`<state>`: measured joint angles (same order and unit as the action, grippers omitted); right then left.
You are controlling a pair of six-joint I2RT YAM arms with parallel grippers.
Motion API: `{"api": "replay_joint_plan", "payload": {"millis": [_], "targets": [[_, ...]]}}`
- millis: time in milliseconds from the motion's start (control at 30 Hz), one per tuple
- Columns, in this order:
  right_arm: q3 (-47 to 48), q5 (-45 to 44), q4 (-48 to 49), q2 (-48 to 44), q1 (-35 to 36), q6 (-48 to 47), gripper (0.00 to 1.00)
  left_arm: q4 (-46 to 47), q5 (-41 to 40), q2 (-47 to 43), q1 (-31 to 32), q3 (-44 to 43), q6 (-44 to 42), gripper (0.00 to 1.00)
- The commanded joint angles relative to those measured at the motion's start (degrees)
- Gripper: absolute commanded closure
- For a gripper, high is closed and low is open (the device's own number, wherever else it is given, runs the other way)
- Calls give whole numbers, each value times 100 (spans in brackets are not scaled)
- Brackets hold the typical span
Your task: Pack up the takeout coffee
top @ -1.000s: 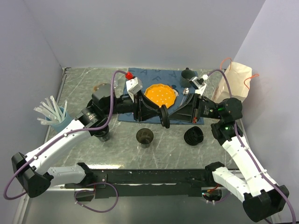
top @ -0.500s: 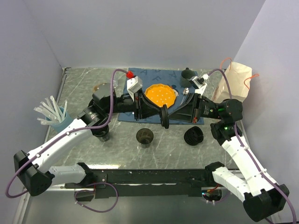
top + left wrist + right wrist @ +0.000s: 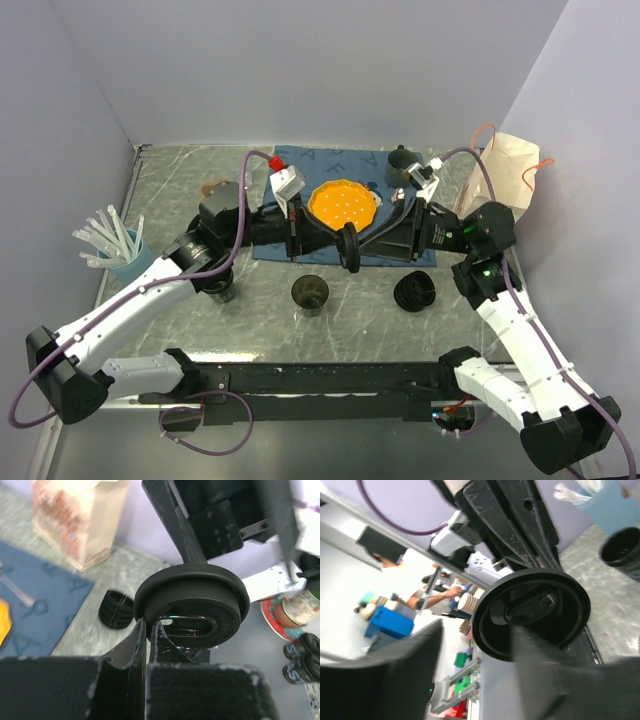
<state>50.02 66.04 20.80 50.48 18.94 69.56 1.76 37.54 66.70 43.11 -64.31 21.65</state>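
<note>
1. Top external view: the left gripper reaches in from the left, its fingers pinched together on the rim of the black lid, which is held on edge above the blue mat.
2. The black cup stands open on the table just in front, untouched.
3. The right gripper has its fingers apart beside the lid and seems not to be gripping it.
4. This is probably a lid hand-over. Next, the left gripper must turn the lid flat and seat it squarely on the cup. The paper bag stands far right.
5. The right wrist view shows the lid clearly, with the fingers open and not gripping it.
</note>
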Motion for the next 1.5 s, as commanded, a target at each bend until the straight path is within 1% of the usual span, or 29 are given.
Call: {"api": "replay_joint_plan", "payload": {"millis": [0, 33, 67, 100, 133, 200, 233, 267, 300, 333, 367, 400, 433, 467, 533, 567, 667, 800, 967, 1100, 1233, 1467], "targets": [[789, -502, -2048, -99, -179, -1391, 19, -1112, -1096, -438, 22, -11, 23, 99], [964, -609, -2471, -126, -206, -1549, 0, -1377, -1317, -508, 22, -54, 111, 99], [1035, -740, -2745, -143, -224, -1899, 0, -1641, -1528, -517, 22, -203, 303, 99], [1132, -933, -3461, -161, -224, -2102, 0, -2296, -1757, -517, 22, -300, 435, 99], [1342, -1344, -3816, -170, -224, -2296, 0, -2607, -2124, -474, 22, -397, 550, 99], [1527, -1873, -4563, -161, -224, -2797, 0, -3328, -2478, -360, 22, -739, 892, 99], [1755, -2415, -5298, -92, -224, -2964, 0, -4053, -2723, -185, 22, -862, 1024, 99], [1861, -2673, -5679, -56, -224, -3305, 0, -4383, -2795, -88, 22, -1116, 1191, 99], [1941, -2884, -5944, -3, -224, -3448, 0, -4690, -2839, 18, 22, -1240, 1262, 99], [2037, -3104, -6312, 14, -224, -3571, 0, -5381, -3101, 245, 22, -1346, 1402, 99], [2082, -3402, -6446, 23, -233, -3816, 0, -5649, -3173, 360, 22, -1538, 1699, 99], [2195, -3544, -6561, 67, -233, -3923, 0, -5921, -3217, 483, 30, -1636, 1789, 99], [2283, -3667, -6736, 111, -224, -4011, 0, -6350, -3357, 737, 57, -1715, 2051, 99], [2389, -3930, -7069, 164, -233, -4177, 0, -6581, -3593, 861, 126, -1916, 2176, 99], [2574, -4055, -7308, 269, -224, -4310, 0, -6802, -3736, 1168, 232, -2102, 2491, 99], [2574, -4107, -7396, 278, -224, -4380, 0, -6951, -4015, 1266, 354, -2242, 2572, 99], [2486, -4275, -7467, 208, -224, -4442, 0, -7162, -4158, 1661, 496, -2401, 2853, 99], [2399, -4283, -7537, 138, -224, -4635, 0, -7050, -4088, 2013, 742, -2384, 3152, 99], [2399, -4442, -7634, 94, -180, -4723, 0, -6926, -4132, 2356, 778, -2199, 3486, 99], [2372, -4486, -7687, 41, -101, -4741, 0, -6970, -4316, 2663, 778, -2348, 3504, 99], [2381, -4600, -7766, -20, -31, -4838, 0, -7277, -4510, 3032, 778, -2603, 3434, 99], [2469, -4793, -7837, -64, 22, -4926, 0, -7330, -4633, 3051, 778, -2542, 3495, 99]]}}
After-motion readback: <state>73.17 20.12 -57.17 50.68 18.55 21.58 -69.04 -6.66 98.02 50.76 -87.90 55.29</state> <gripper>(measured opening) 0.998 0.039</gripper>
